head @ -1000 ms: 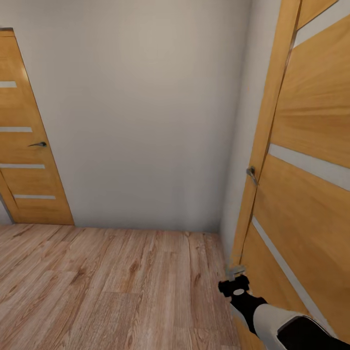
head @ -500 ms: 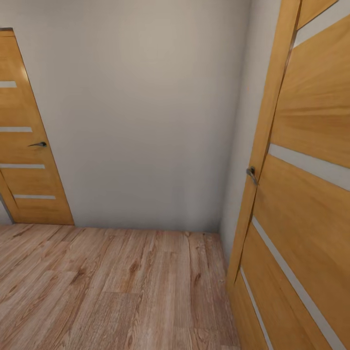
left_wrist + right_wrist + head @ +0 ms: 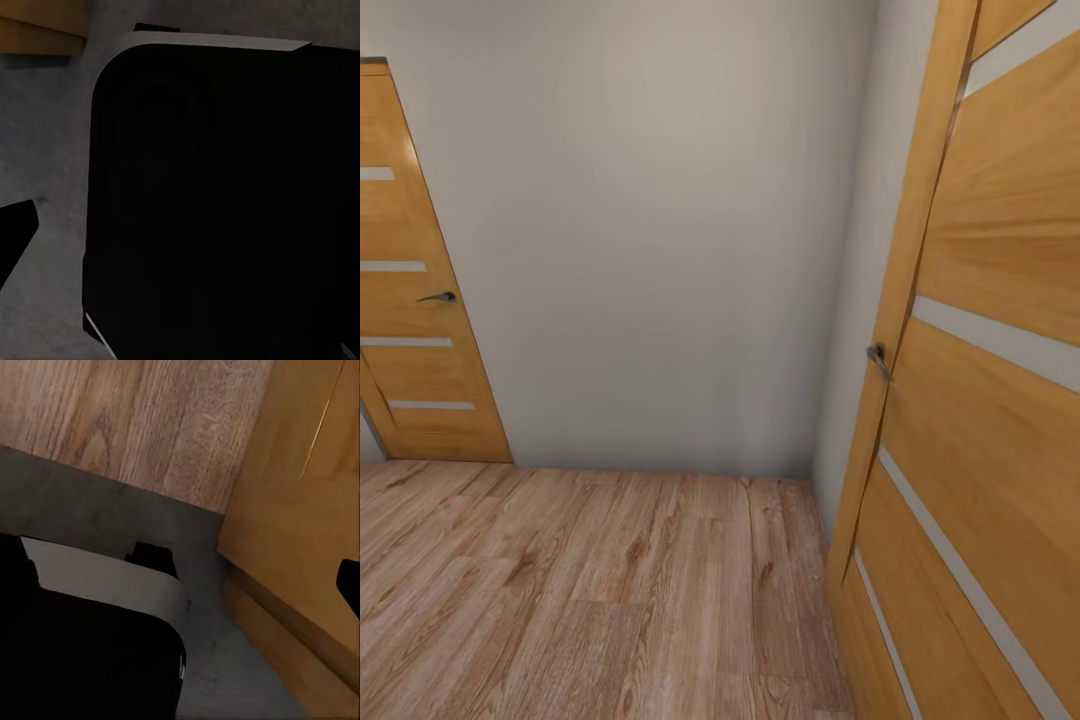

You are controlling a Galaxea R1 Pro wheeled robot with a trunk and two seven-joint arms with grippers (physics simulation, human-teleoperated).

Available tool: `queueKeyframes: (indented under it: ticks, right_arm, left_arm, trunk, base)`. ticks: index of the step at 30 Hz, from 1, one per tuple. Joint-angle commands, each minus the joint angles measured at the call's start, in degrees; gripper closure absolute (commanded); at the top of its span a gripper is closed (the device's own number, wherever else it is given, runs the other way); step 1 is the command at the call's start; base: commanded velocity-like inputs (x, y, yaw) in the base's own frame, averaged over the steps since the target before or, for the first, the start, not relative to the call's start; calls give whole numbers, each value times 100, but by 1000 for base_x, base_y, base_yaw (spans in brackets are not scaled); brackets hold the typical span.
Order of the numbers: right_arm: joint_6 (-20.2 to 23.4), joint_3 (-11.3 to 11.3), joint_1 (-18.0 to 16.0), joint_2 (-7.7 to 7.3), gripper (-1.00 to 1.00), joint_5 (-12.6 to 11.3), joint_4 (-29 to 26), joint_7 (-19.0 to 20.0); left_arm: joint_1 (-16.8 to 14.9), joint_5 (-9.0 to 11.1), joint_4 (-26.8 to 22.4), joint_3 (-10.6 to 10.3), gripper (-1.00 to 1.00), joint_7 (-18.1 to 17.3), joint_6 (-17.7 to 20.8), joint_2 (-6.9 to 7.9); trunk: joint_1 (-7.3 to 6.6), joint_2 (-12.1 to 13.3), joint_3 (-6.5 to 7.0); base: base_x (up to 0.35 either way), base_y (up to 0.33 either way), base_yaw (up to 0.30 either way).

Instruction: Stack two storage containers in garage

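The two storage containers are out of view. In the head view I face a pale wall (image 3: 660, 250) in a corner with light wood plank flooring (image 3: 580, 590). The right wrist view shows dark grey concrete-like floor (image 3: 90, 510) meeting the wood planks (image 3: 142, 420) beside a wooden door (image 3: 300, 510). A black fingertip (image 3: 349, 583) pokes in at that picture's edge. The left wrist view shows my own black body (image 3: 225, 202) over the same grey floor (image 3: 45, 142), with another black fingertip (image 3: 15, 232) at the edge. Neither view shows how the jaws stand.
A wooden door with pale stripes (image 3: 980, 380) and a metal handle (image 3: 877, 356) stands close on the right. A second, similar door (image 3: 410, 300) is at the far left. An orange-brown strip (image 3: 41, 34) crosses a corner of the left wrist view.
One second ago my right arm and gripper reached toward the bottom of the right-hand door in the head view; they have since dropped out of that picture. The room looks unchanged.
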Motion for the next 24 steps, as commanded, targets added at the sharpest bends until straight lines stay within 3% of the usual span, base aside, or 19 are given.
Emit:
queueKeyframes:
  ticks: [1,4,5,10,16,24]
  right_arm:
    - [-43,48,0,-2,-100,-218,19,-2]
    - [-45,50,7,-11,-100,-733,15,4]
    - [-40,55,9,-14,-100,-1045,13,7]
    - [-13,106,12,-15,-100,-1683,10,-24]
    - [-1,122,12,-11,-100,-1779,9,-24]
    - [-32,121,12,-17,-100,-1528,10,-5]
  left_arm:
    - [0,55,-1,0,-100,-1,-12,-1]
    - [0,55,-2,1,-100,-1,-12,-1]
    - [-1,55,-2,1,-100,1,-14,-1]
    - [0,57,-2,1,-100,2,-13,0]
    - [-2,56,-2,1,-100,-1,-15,-2]
    - [2,55,-2,9,-100,-1,-20,-8]
  trunk:
    - [0,-3,-5]
    - [0,-3,-5]
    - [0,-3,-5]
    - [0,-3,-5]
    - [0,-3,-5]
    - [0,-3,-5]
  base:
    - [0,0,0]
    - [0,0,0]
    - [0,0,0]
    - [0,0,0]
    - [0,0,0]
    - [0,0,0]
